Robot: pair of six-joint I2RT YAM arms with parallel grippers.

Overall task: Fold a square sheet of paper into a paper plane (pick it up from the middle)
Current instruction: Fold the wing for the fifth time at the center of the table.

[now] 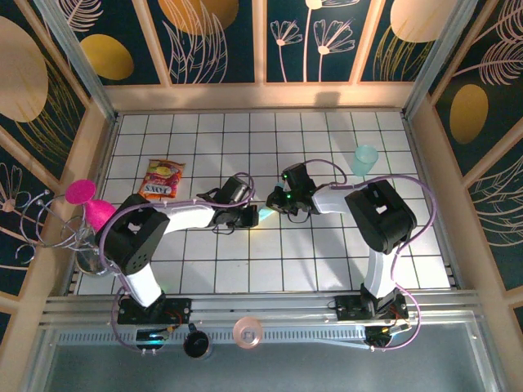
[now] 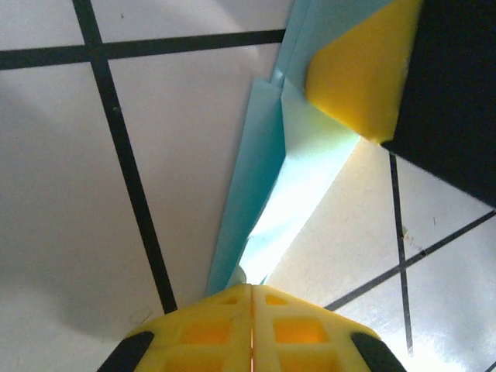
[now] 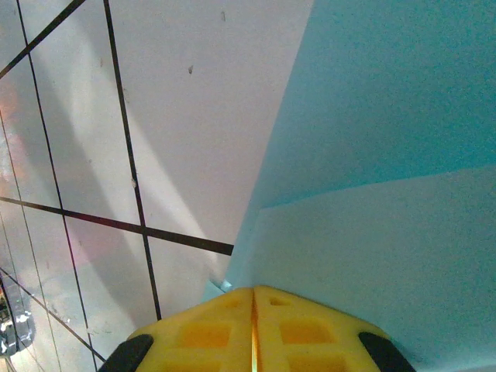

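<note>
Folded paper mid-surface, between the arms. Pinched shut on its edges: left pincer, right pincer. Thin, floppy, tears easily; best gripped along the creases.

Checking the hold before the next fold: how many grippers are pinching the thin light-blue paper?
2. The left gripper is shut on one end of the folded light-blue paper; the right gripper is shut on the other end, mid-table. No others are hidden.

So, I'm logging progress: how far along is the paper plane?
Done: the light-blue paper is folded into a narrow, layered strip. In hand: the left fingers and right fingers both pinch it. To do: no finished wings show, so final creases and release likely remain.
</note>
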